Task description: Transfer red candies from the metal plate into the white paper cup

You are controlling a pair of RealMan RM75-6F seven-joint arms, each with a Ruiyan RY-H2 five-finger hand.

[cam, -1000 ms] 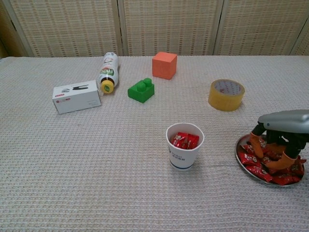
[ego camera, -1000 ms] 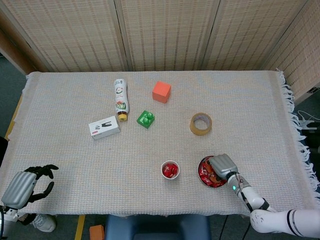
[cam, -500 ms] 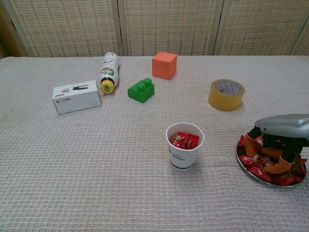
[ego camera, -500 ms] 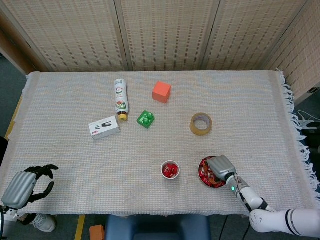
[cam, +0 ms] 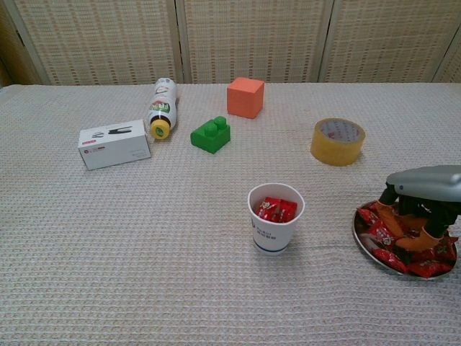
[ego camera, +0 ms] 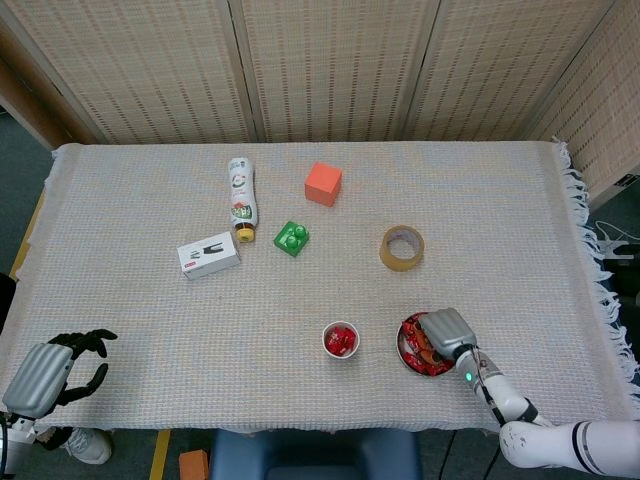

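Our right hand (cam: 421, 209) has shifted slightly over the metal plate (cam: 362, 238); grasp unclear. White paper cup (cam: 274, 218), left of plate, holds several red candies (cam: 274, 209); many remain.

Looks like a robot lab or test room, not anybody's home. The table (ego camera: 150, 300) has a woven cloth with a fringe and is boxed in by woven screen panels (ego camera: 330, 70) well behind the right hand (ego camera: 446, 332). The stuff laid out beyond that hand is random test props: foam cube (ego camera: 323, 184), green brick (ego camera: 292, 239), tape roll (ego camera: 402, 247).
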